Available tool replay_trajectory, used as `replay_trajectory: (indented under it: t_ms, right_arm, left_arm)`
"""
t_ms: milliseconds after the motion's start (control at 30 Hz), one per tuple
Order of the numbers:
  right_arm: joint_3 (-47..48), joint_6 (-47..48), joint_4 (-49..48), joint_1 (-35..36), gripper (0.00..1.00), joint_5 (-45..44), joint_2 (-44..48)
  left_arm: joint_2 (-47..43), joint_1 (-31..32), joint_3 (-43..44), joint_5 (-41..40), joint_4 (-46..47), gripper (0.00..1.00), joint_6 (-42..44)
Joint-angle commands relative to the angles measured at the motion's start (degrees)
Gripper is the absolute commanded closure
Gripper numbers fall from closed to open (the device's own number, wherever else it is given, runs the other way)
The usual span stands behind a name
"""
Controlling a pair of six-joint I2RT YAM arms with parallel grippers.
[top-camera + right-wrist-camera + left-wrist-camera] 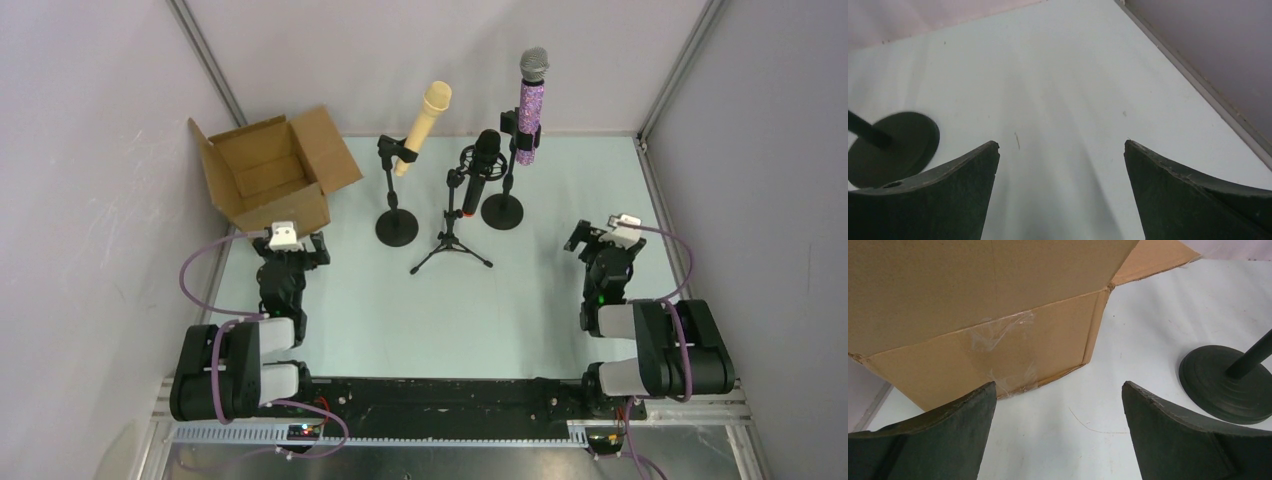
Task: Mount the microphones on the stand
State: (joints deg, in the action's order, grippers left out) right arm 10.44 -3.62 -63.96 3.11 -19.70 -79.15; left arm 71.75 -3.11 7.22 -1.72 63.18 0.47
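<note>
My left gripper and right gripper gape wide, empty. Cream microphone, black microphone and purple microphone sit in stands.

Matt cardboard box, glittery purple microphone

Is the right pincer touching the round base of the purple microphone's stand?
Apart. The top view shows a strip of table between the open right pincer and the round base under the purple microphone.
</note>
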Motion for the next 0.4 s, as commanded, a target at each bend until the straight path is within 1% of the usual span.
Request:
replay_trajectory:
  t_ms: [0, 367]
  right_arm:
    - [2.3, -2.6, 5.4, -2.0, 0.00, 4.4, 1.4]
    - [2.1, -2.5, 5.2, -1.9, 0.00, 4.3, 1.5]
  left_arm:
    - [0.0, -0.6, 1.5, -0.2, 1.6, 0.02, 1.3]
    - [0.2, -0.6, 2.0, -0.3, 0.6, 0.02, 1.2]
